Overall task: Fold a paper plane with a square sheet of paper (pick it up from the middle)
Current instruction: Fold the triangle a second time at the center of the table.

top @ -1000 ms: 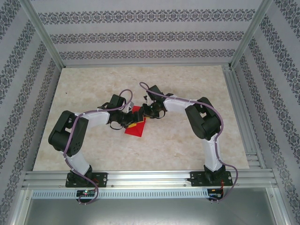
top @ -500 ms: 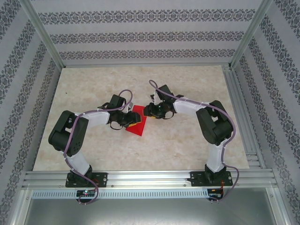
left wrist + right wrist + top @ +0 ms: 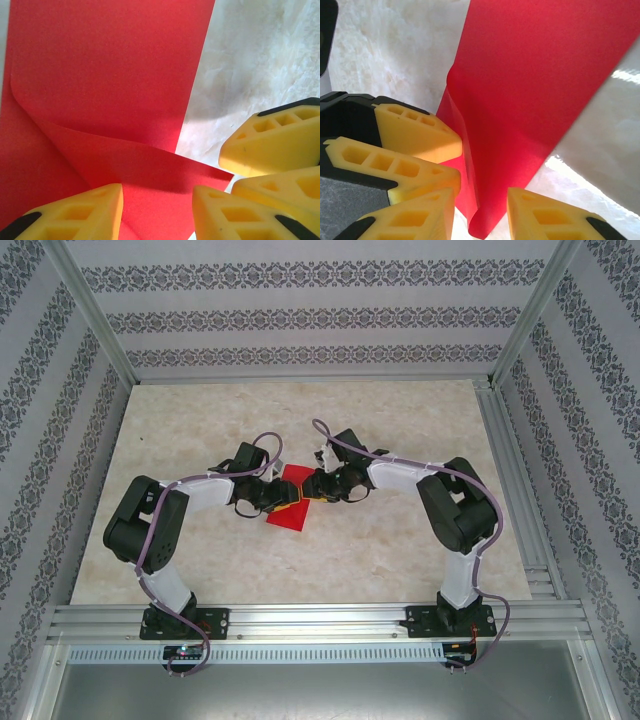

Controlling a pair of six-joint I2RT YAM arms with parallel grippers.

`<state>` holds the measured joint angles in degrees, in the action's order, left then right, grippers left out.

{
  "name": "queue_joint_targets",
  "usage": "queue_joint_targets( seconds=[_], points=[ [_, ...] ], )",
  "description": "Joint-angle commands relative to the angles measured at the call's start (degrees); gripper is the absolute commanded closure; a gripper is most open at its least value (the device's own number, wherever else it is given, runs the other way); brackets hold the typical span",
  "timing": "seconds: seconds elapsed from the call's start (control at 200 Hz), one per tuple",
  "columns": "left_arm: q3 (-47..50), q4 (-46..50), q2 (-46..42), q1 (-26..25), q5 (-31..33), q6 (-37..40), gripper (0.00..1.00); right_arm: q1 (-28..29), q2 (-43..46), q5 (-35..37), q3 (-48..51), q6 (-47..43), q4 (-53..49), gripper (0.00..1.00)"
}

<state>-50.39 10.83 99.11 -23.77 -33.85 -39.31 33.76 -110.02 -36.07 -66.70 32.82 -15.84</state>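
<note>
Two arms (image 3: pixel 165 540) reach inward from the bottom edge of the overhead view, and their tools are brought together at the middle of the table (image 3: pixel 420 550). The left gripper (image 3: pixel 272 498) comes in from the left of the frame and the right gripper (image 3: pixel 320 486) from the right. They are just beside each other. The square sheet of paper (image 3: pixel 287 517) lies between them and partly under them, its lower part flat on the table.

The sheet is already partly folded. Its long axis is judged to run from the lower part of the frame to the upper part, a little tilted, so both tools are set across it.

In the left wrist view a flap is seen, turned over in a soft curl just beyond the left fingers (image 3: pixel 75 217). In the right wrist view a standing fold passes between the right fingers (image 3: pixel 555 217). Each pair of jaws is held partly apart, with a gap beside the paper, so nothing is clamped by either.

The right gripper is judged to be better placed, because the fold already stands inside its jaws.

Bare table is left on every side, and the metal rail (image 3: pixel 507 490) is well apart. The tightest place is between the two sets of fingers.
</note>
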Motion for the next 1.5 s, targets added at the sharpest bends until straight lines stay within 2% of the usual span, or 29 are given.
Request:
queue_joint_targets(
  seconds=[0.0, 0.13, 0.28, 0.42, 0.664, 0.999, 1.499],
  points=[
    [-0.5, 0.9, -0.3, -0.6, 0.9, 1.1, 0.59, 0.4, -1.4, -1.5, -1.2, -1.4, 1.6, 0.69],
    [-0.4, 0.9, -0.4, -0.6, 0.8, 1.2, 0.59, 0.5, -2.3, -1.0, -1.7, -1.4, 1.5, 0.74],
    [-0.5, 1.4, -0.8, -0.6, 0.9, 1.3, 0.60, 0.5, -3.2, -0.2, -2.2, -1.4, 1.7, 0.86],
    [-0.4, 1.9, -2.0, -0.6, 0.8, 1.4, 0.60, 0.6, -3.9, 0.0, -2.4, -2.1, 1.9, 0.91],
    [-0.7, 2.5, -4.4, -0.6, -0.4, 2.2, 0.60, 0.7, -5.3, 0.8, -3.1, -3.2, 1.5, 0.92],
    [-0.8, 0.3, -2.4, -1.7, -2.3, 1.4, 0.65, 0.7, -6.6, 2.2, -4.7, -4.1, -0.2, 0.91],
    [-1.6, 2.4, 1.3, -2.4, -0.3, 1.8, 0.72, 0.7, -6.9, 2.9, -4.4, -4.7, -1.3, 0.90]
  ],
)
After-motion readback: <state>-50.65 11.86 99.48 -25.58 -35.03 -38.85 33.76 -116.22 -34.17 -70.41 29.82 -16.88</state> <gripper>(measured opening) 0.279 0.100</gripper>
